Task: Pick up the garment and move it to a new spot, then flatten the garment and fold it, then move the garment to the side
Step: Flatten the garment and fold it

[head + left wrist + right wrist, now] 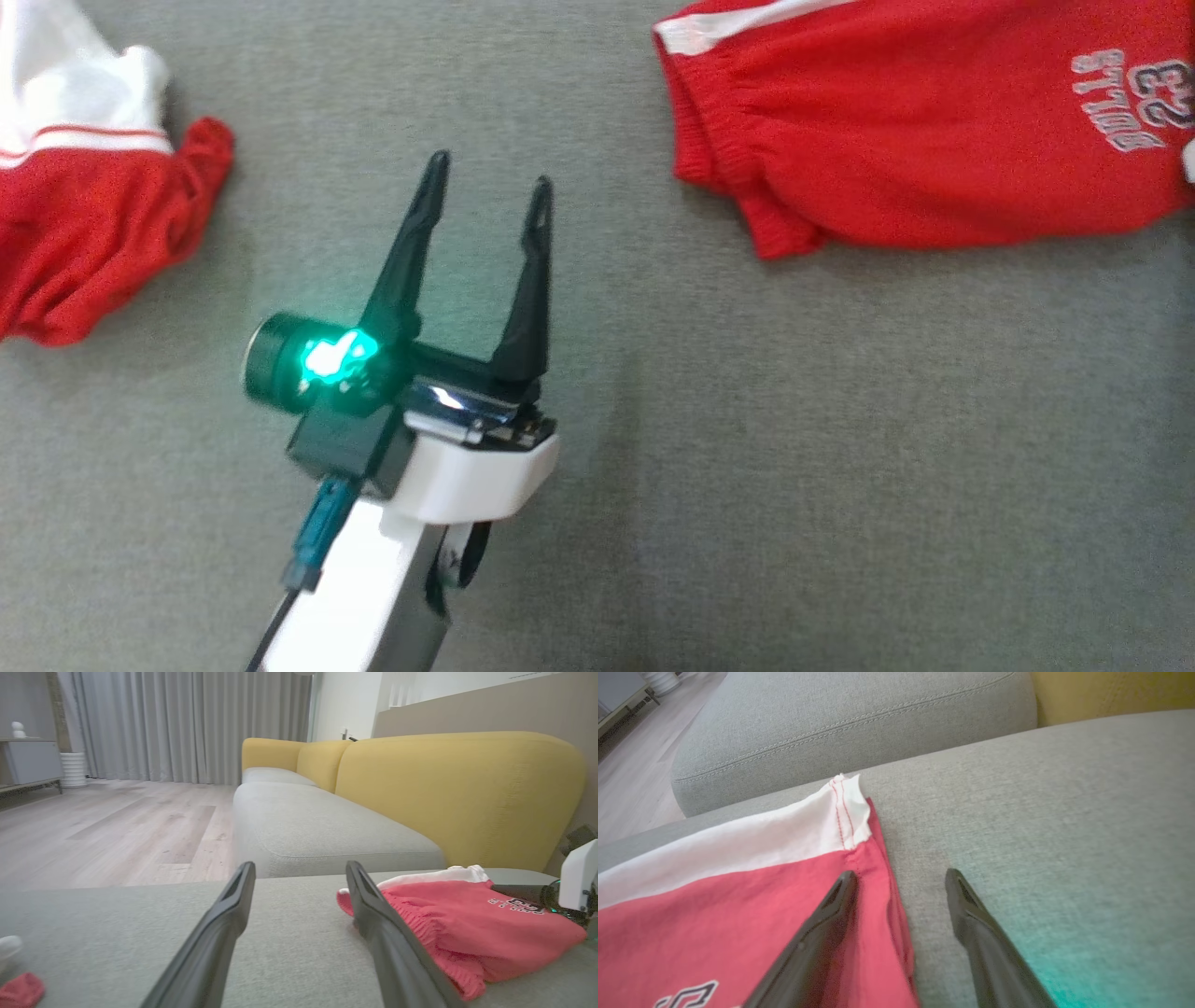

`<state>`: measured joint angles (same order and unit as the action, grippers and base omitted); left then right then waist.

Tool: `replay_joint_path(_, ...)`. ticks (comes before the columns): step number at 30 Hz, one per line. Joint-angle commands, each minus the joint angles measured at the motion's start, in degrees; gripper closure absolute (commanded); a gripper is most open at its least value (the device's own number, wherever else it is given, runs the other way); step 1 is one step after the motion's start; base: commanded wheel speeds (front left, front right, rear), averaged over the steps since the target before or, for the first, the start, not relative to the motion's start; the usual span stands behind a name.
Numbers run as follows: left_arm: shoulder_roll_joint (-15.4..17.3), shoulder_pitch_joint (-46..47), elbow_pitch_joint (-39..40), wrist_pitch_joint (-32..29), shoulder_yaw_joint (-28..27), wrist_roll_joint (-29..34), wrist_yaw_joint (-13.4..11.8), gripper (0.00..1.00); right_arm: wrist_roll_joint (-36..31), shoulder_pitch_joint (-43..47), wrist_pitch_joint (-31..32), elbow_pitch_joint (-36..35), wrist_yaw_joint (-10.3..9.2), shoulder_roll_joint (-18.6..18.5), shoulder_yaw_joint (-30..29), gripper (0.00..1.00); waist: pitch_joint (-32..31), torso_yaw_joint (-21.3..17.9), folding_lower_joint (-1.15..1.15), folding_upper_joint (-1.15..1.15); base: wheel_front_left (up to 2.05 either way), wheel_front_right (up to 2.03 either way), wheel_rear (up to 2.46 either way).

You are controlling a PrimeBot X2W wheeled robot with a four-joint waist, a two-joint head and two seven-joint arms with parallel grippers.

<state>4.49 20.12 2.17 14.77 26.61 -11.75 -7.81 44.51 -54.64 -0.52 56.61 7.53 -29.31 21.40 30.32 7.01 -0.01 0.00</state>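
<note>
Garment (pixel 915 140), red with a white band and grey lettering, is seen lying on the grey sofa cushion (pixel 840 420) at the upper right of the head view. The left gripper (pixel 489 173) is shown well apart from it, above bare cushion, its two dark fingers spread with nothing between them. In the right wrist view, the right gripper (pixel 900 873) is also spread wide and empty: one finger is placed over the red cloth near its white-edged corner, the other over grey fabric just beside the hem. A second red and white garment (pixel 84 233) is seen at the upper left. A yellow backrest (pixel 458 793) and wooden floor (pixel 117 826) are visible beyond.
</note>
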Motion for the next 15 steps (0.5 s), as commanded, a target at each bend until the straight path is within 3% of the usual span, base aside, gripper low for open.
replay_joint_path(1,-0.14,-1.04,2.69,0.22,-2.73,0.68,0.19,0.00,1.18,2.17,2.36,-0.29,-0.04,0.03,1.56,0.28,-0.26,0.97,0.01,0.00,0.00,0.00,0.00)
replay_joint_path(3,-0.45,-2.10,3.13,0.22,-3.67,1.08,0.71,0.00,1.98,2.33,4.00,-0.52,-0.04,-0.10,2.63,1.00,-0.53,1.10,0.01,0.00,0.00,0.00,0.00)
replay_joint_path(10,-1.03,-3.85,3.73,0.22,-6.65,2.53,1.56,0.00,3.35,2.69,3.14,-1.75,-0.04,-1.57,4.43,1.00,-2.41,-0.70,0.01,0.00,0.00,0.00,0.00)
replay_joint_path(15,-1.24,-5.05,3.94,0.22,-8.25,3.70,2.41,0.00,3.09,2.45,1.31,-1.33,-0.04,-5.55,4.82,1.00,-3.79,-3.07,0.01,0.00,0.00,0.00,0.00)
